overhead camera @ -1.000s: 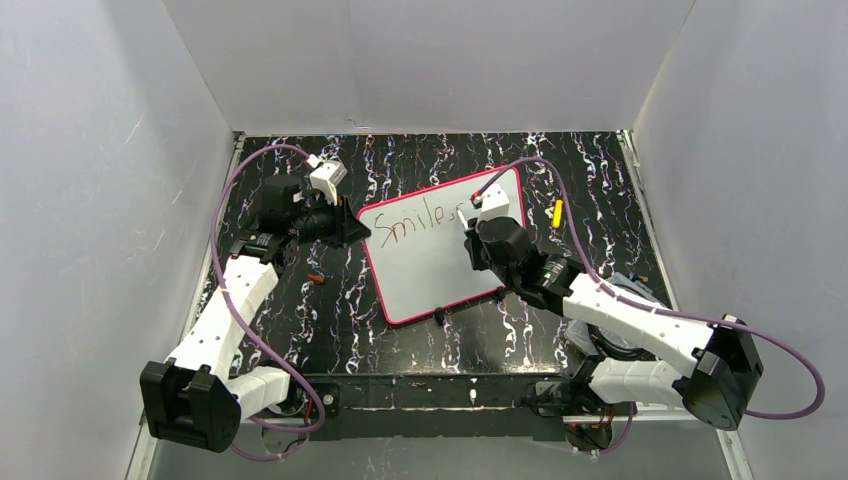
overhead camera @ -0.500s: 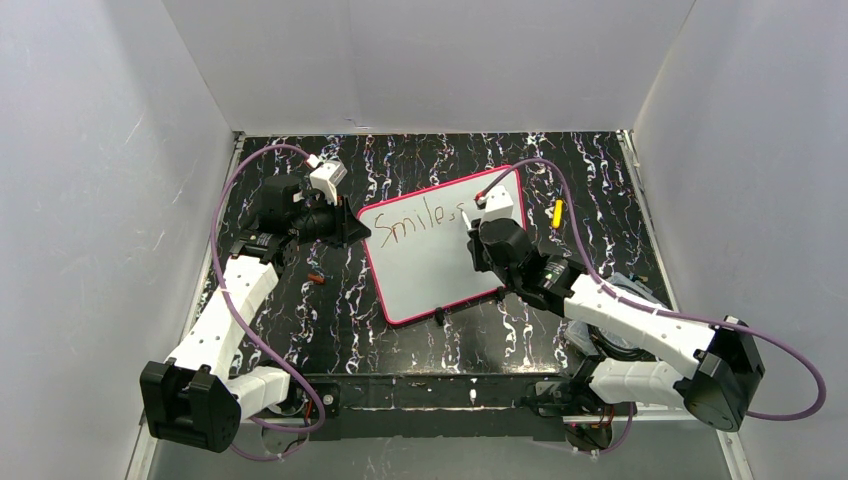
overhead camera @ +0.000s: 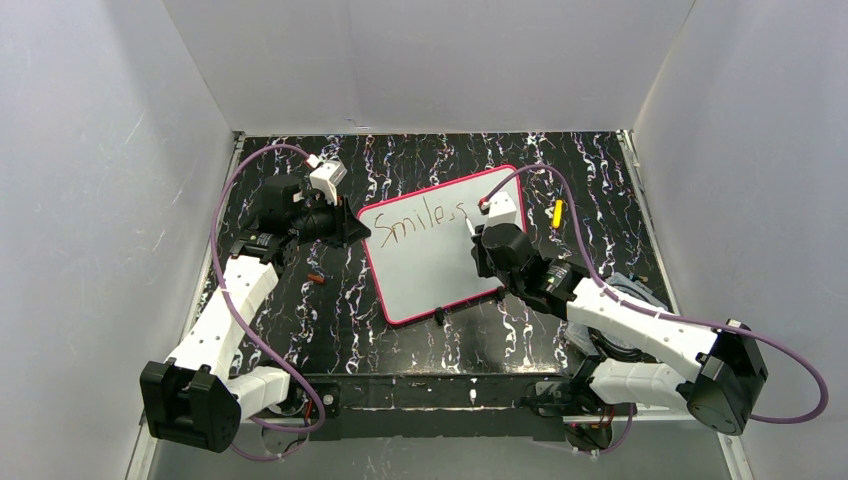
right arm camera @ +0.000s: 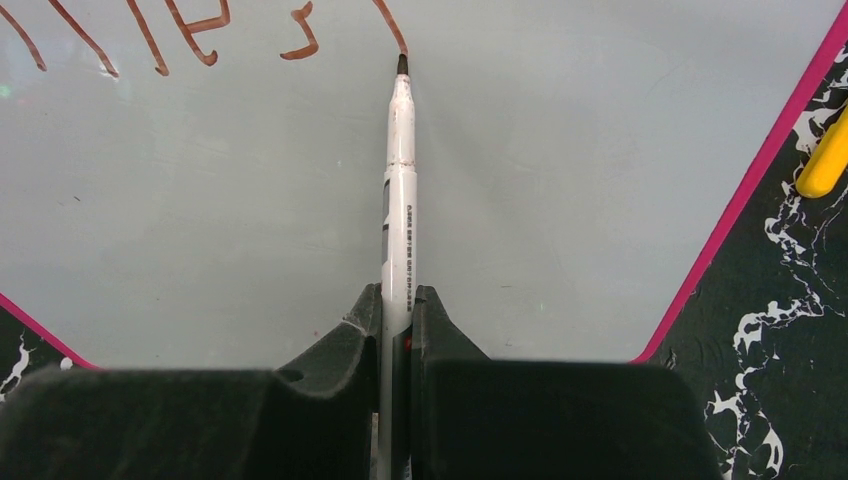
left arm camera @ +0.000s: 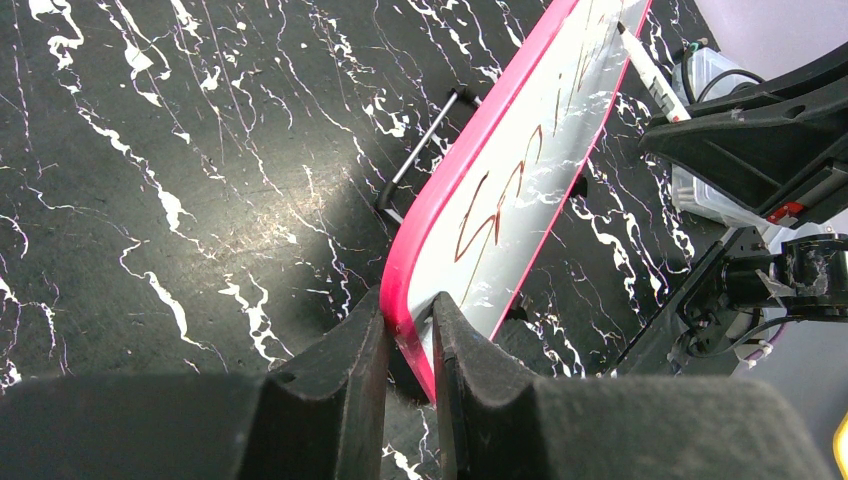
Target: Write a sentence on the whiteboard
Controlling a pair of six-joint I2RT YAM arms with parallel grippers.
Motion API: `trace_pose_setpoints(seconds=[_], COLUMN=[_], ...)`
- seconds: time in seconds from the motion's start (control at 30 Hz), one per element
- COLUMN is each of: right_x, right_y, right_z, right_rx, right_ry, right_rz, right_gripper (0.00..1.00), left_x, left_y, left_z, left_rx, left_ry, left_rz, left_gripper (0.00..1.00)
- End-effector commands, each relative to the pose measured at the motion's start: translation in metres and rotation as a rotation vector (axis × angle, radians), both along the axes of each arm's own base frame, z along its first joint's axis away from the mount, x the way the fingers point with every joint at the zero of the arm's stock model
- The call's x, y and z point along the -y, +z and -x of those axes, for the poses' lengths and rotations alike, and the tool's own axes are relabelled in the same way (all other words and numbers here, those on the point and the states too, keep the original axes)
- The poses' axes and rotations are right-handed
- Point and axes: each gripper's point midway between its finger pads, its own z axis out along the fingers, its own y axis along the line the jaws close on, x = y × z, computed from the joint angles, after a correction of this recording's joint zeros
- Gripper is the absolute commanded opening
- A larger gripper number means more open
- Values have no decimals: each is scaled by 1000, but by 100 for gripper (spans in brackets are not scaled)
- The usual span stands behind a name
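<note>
The whiteboard (overhead camera: 430,270), pink-framed, stands tilted on the black marble table. Red-brown lettering of the sentence (overhead camera: 422,222) reads "Smile, s" along its top. My left gripper (overhead camera: 356,229) is shut on the board's left edge; in the left wrist view the pink frame (left arm camera: 470,160) sits pinched between the fingers of that gripper (left arm camera: 408,312). My right gripper (right arm camera: 398,297) is shut on a white marker pen (right arm camera: 400,180). The pen's dark tip touches the whiteboard (right arm camera: 560,200) at the end of a fresh stroke right of the lettering (right arm camera: 190,30). From above, the right gripper (overhead camera: 477,234) hovers over the board's upper right.
A yellow object (overhead camera: 557,212) lies on the table right of the board and shows at the edge of the right wrist view as the yellow object (right arm camera: 825,160). A small red-brown cap (overhead camera: 316,277) lies left of the board. Black clip feet (overhead camera: 439,317) prop the board. White walls enclose the table.
My right gripper has shifted a little right and toward the near edge with the pen, uncovering a new "s" after the comma. The left gripper and board have stayed put.
</note>
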Motion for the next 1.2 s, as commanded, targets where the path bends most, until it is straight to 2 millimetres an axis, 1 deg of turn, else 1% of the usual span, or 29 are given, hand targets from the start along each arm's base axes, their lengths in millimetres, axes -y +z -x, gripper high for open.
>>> trace_pose_setpoints(seconds=[0.0,0.13,0.23,0.33,0.47,0.6,0.73,0.93,1.03,1.17], right_x=[-11,-18,-19,-18,-10,2,0,-4,-3,-1], right_y=[3,10,14,25,45,53,52,53,49,40], right_z=[3,4,5,8,9,0,-8,-16,-19,-19], right_rx=[2,14,24,50,105,139,143,158,156,134], right_ry=[52,81,86,90,72,3,-4,-8,-19,-26], right_rz=[-25,-36,-46,-75,-118,-80,-21,5,18,36], right_gripper=[1,1,1,1,1,1,1,1,1,1], left_x=[-3,-3,-3,-3,-3,-3,-2,-3,-3,-3], left_y=[4,4,4,4,4,3,3,3,2,2], left_z=[-1,-1,-1,-1,-2,-2,-2,-2,-2,-2], left_rx=[43,40,41,41,41,38,39,40,38,37], left_ry=[-8,-8,-8,-7,-8,-8,-9,-8,-8,-8], left_rz=[-34,-33,-33,-34,-33,-32,-32,-33,-34,-34], left_gripper=[0,0,0,0,0,0,0,0,0,0])
